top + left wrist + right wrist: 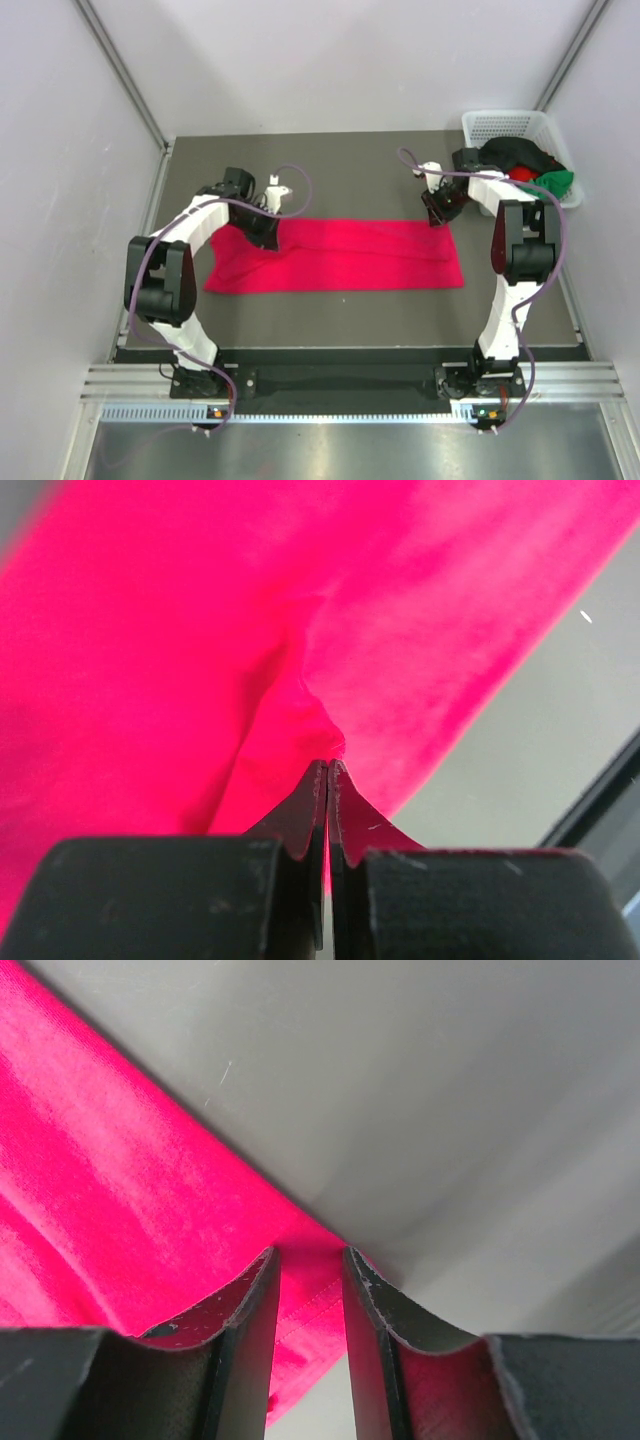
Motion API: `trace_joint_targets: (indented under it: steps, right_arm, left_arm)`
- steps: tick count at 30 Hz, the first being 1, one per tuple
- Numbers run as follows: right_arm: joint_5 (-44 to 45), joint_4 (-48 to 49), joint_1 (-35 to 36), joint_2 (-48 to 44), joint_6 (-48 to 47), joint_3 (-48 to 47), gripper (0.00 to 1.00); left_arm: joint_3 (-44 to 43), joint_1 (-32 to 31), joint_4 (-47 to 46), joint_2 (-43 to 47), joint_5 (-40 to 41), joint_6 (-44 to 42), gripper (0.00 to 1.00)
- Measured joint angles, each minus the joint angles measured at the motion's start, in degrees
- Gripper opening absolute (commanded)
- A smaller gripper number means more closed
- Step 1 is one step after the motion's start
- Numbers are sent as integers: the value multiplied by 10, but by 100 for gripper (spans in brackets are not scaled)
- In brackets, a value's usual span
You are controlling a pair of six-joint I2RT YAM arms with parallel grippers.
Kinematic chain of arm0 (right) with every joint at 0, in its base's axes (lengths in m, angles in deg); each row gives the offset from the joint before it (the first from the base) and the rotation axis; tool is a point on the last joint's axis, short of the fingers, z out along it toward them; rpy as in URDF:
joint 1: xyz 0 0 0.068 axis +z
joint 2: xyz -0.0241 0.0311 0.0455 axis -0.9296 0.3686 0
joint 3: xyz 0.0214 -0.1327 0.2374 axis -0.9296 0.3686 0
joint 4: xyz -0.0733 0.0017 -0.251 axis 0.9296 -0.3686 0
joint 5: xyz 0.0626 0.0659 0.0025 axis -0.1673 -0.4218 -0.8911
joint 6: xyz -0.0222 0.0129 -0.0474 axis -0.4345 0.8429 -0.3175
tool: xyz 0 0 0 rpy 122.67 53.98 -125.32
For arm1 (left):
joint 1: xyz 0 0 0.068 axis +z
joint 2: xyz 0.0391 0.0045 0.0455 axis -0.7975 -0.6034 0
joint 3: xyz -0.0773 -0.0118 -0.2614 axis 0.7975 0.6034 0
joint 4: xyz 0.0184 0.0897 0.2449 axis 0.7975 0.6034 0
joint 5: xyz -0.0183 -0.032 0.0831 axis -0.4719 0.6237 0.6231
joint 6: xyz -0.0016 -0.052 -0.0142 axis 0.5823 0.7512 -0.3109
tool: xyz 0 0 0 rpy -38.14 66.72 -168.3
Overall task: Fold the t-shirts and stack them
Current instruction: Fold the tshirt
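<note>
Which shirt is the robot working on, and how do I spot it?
Look at the dark table. The crimson-pink t-shirt lies spread across its middle. The other shirts are bunched in the white basket at the far right corner; only this one lies flat.

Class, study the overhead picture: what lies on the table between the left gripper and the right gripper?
The crimson-pink t-shirt spans that stretch in the top view, from the left gripper, pinching it, to the right gripper at its far corner.

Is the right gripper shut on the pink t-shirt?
No, the right wrist view shows the right gripper with its fingers apart and a corner of the pink t-shirt lying in the gap.
</note>
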Motion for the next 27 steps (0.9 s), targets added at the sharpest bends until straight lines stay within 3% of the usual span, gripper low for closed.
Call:
trace_joint_targets:
  steps: [14, 19, 20, 21, 22, 27]
  right_arm:
    - [-1, 5, 0, 1, 0, 4, 31]
    - [-1, 5, 0, 1, 0, 4, 31]
    - [-1, 5, 0, 1, 0, 4, 31]
    - [-1, 5, 0, 1, 0, 4, 31]
    - [-1, 5, 0, 1, 0, 4, 31]
    - [-1, 5, 0, 1, 0, 4, 31]
  left_arm:
    - [19, -37, 28, 4, -17, -14, 0]
    - [36, -46, 47, 19, -32, -26, 21]
    - [39, -49, 53, 24, -36, -31, 29]
    - [43, -51, 61, 30, -40, -34, 48]
    - [45, -53, 67, 37, -43, -40, 54]
    - [25, -55, 84, 66, -22, -35, 58]
